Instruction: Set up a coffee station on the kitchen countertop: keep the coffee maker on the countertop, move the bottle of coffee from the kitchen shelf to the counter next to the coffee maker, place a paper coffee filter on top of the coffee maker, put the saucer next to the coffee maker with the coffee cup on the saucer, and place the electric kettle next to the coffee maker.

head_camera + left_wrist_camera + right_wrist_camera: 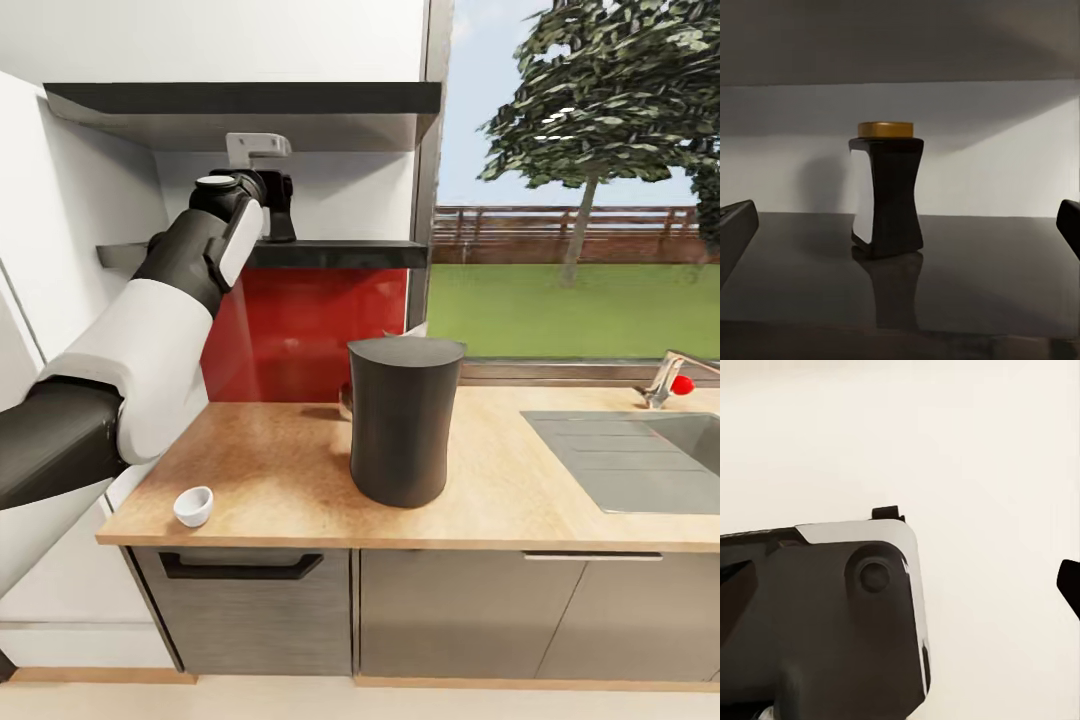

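— How far along are we?

— Early, we'd judge. Nearest, low in the frame, the cup (193,506) sits alone on the counter (290,470) with no saucer under it. At the centre stands the coffee maker (403,418), no filter on top.

— And the coffee bottle?

— On the shelf (330,253), upper left, standing between our left hand's (900,225) spread fingers, untouched.

— What's unclear?

— Something small peeks from behind the coffee maker. Whether our right hand is spread or closed, we cannot tell.
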Available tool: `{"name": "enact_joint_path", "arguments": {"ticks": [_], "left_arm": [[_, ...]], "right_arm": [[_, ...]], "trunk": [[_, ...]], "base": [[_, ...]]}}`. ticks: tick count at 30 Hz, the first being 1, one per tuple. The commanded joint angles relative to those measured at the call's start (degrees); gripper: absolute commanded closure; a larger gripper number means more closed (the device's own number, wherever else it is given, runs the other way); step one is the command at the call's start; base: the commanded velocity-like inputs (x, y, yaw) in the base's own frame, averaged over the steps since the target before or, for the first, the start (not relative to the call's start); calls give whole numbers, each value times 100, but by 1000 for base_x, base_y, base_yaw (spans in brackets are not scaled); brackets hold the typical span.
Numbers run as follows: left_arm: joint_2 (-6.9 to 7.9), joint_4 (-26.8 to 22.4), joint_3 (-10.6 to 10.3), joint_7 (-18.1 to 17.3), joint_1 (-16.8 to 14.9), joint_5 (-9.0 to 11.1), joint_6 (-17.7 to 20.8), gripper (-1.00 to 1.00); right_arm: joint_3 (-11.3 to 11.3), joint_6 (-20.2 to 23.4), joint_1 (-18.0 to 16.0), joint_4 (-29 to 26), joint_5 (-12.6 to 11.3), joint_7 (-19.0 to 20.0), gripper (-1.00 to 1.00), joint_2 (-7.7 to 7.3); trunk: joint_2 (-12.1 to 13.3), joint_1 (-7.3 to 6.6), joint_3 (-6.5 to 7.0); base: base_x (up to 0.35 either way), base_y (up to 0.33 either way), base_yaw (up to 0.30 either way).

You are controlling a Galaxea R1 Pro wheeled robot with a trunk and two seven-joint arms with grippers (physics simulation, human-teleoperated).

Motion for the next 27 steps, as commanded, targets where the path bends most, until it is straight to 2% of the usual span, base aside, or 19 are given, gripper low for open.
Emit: {"name": "enact_joint_path", "arguments": {"ticks": [1,8,13,20,27], "left_arm": [[15,-6,-25,43,-4,32,30,-100],[55,-5,-26,37,-4,26,124,-100],[54,-5,-25,25,-4,32,131,-100],[50,-5,-19,19,-4,26,131,-100],[48,-5,-20,13,-4,29,138,-100]], "right_arm": [[-49,-22,-3,6,55,4,-100,-1],[-49,-20,-3,6,61,3,-100,-2],[-49,-14,-3,14,70,47,-100,0],[-49,-11,4,14,70,52,-100,-2],[-49,-15,12,14,70,52,-100,-2]], "trunk": [[-8,4,-8],[-8,4,-8],[-8,4,-8],[-8,4,-8],[-8,4,-8]], "base": [[105,55,0],[138,95,0],[29,8,0],[232,0,0],[106,0,0]]}}
